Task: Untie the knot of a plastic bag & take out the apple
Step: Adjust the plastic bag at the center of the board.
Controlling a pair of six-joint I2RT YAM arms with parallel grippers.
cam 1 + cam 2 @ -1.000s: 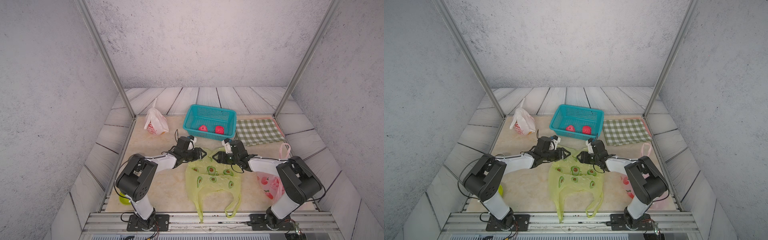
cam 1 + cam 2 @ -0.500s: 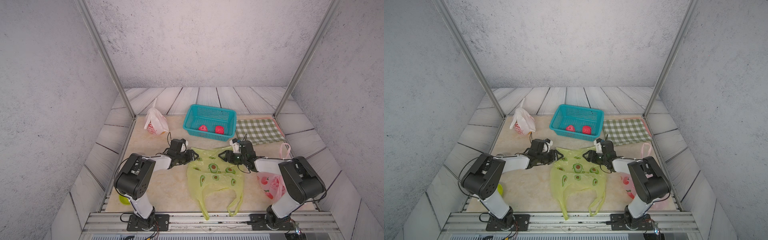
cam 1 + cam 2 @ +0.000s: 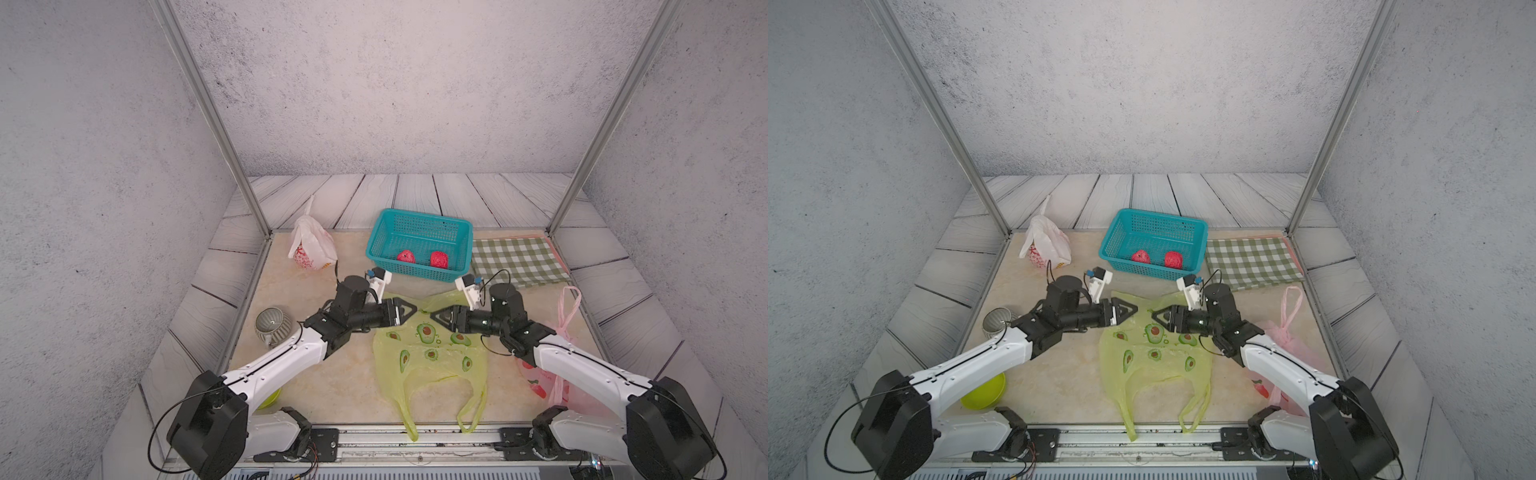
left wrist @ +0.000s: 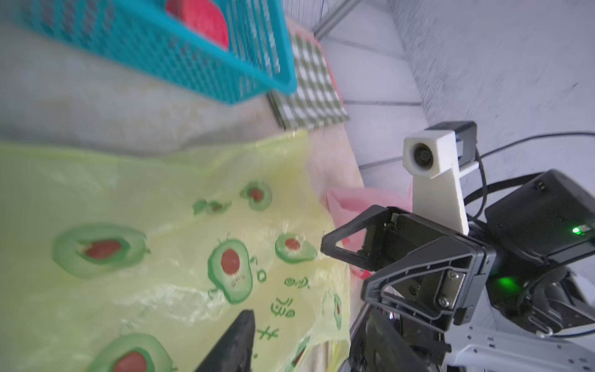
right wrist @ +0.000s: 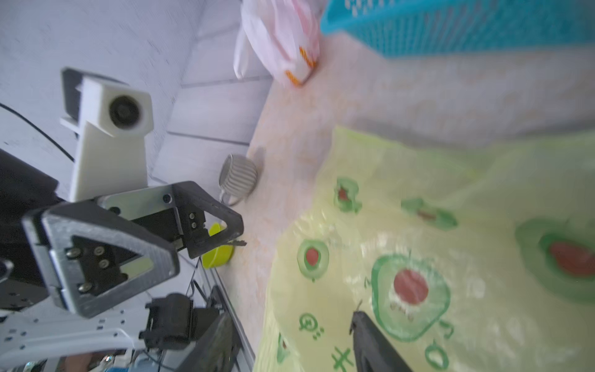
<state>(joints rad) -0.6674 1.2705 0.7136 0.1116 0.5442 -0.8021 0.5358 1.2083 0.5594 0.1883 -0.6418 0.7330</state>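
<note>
Jaws first: the left gripper (image 3: 411,309) and the right gripper (image 3: 434,318) point tip to tip with a small gap between them, and I read both as parted with nothing between their fingers. The right wrist camera shows the left gripper (image 5: 209,248) with daylight between its two triangular fingers. The left wrist camera shows the same of the right gripper (image 4: 344,267).

Directly beneath both sets of jaws lies the green bag (image 3: 432,361), printed with avocados and spread flat on the table. Its closed end sits under the fingertips, and the rest runs back from them toward the arm bases. Its handle loops (image 3: 404,411) lie loose and apart at the near rail, well behind the jaws. From my views neither gripper's fingertips touch the plastic.

Beyond the jaws, on the far side, stands the teal basket (image 3: 415,272) with two red apples (image 3: 406,256) in it, side by side.

Outward of the left jaws I see a white bag (image 3: 309,247) and a ribbed cup (image 3: 272,324), with a yellow bowl (image 3: 984,390) back under that arm. Outward of the right jaws are a checked cloth (image 3: 515,259) and a pink bag (image 3: 1289,332) partly under that arm.
</note>
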